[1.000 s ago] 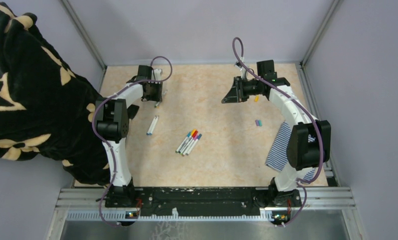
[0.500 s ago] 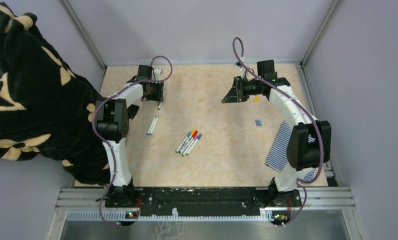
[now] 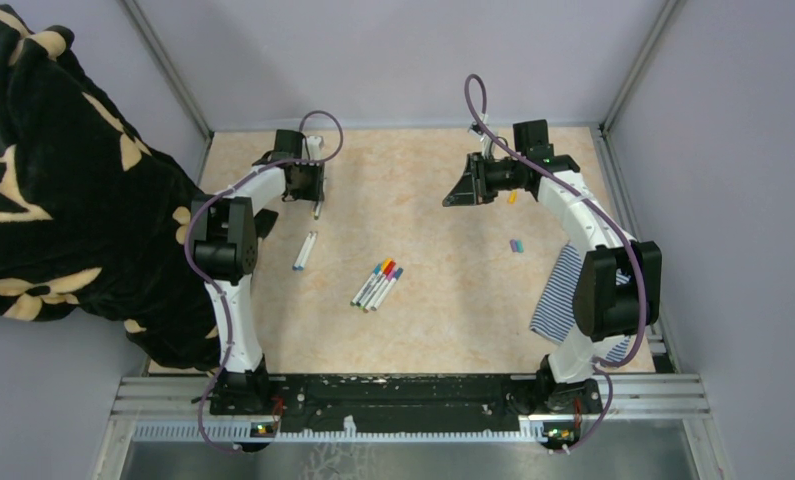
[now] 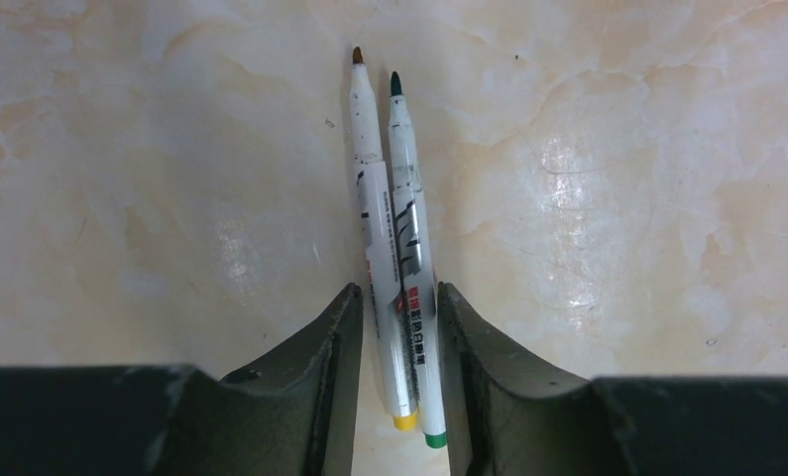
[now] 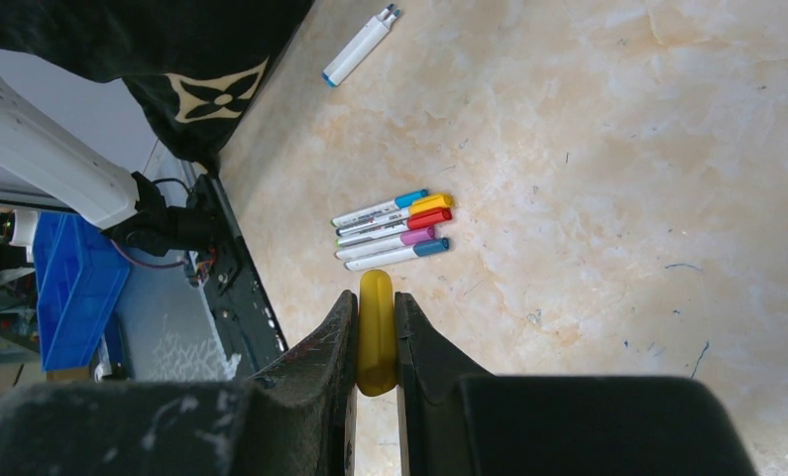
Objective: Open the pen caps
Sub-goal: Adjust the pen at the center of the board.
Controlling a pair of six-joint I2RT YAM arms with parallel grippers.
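Though unreadable, red print (image 4: pixel 416 327) on two pens (image 4: pixel 406 198)

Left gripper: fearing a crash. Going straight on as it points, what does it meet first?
Left gripper would likely meet the beige marbled tabletop, two uncapped white marker pens between its jaws; depth unclear.

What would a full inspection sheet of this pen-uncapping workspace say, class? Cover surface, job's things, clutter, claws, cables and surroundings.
Surface: marbled beige table top, with faint pen marks.
Job's things: five capped pens side by side mid-table; two uncapped pens at the left claw; two more pens lying apart; loose caps on the right.
Clutter: striped cloth at the right edge.
Claws: left claw has its fingers either side of the uncapped pens, grip unclear; right claw is shut on a yellow cap.
Cables: purple cable looped along each arm.
Surroundings: grey walls; black-and-cream blanket on the left.
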